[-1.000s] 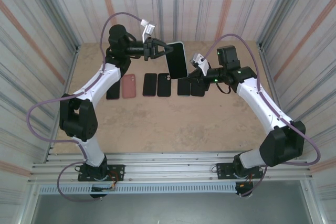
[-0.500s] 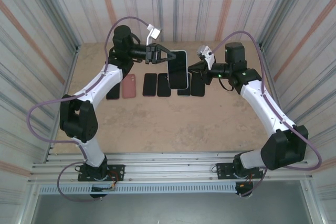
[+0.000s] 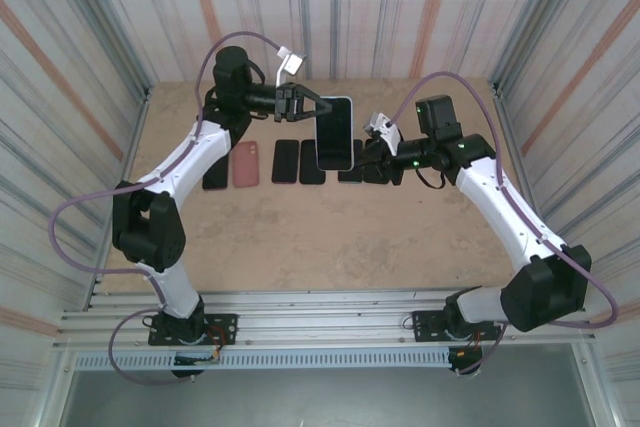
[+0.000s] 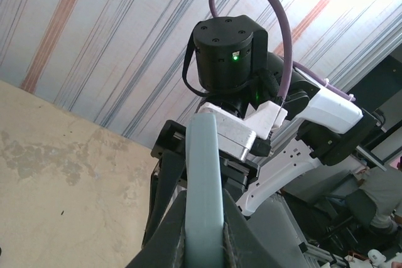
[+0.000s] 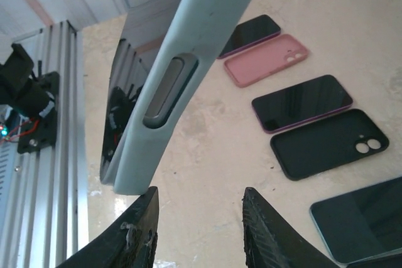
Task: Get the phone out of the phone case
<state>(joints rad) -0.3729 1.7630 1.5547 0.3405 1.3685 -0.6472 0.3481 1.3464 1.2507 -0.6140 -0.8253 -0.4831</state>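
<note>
**Q:** Overhead view: where is the phone?
**A:** The phone (image 3: 335,135) sits in its pale blue phone case (image 3: 352,137), raised above the table (image 3: 300,232). The left gripper (image 3: 316,113) clamps the case at its 10 o'clock corner. The right gripper (image 3: 372,144) is near the case's 4 o'clock corner. A pink case (image 3: 245,164) lies in the row of phones on the table.

**Q:** Left wrist view?
**A:** The case edge stands upright between the fingers (image 4: 164,243), which pinch both faces.

**Q:** Right wrist view?
**A:** The fingers (image 5: 135,236) stand moderately apart with nothing between them. The case edge, with its side button (image 5: 168,91), slants towards 1 o'clock.
</note>
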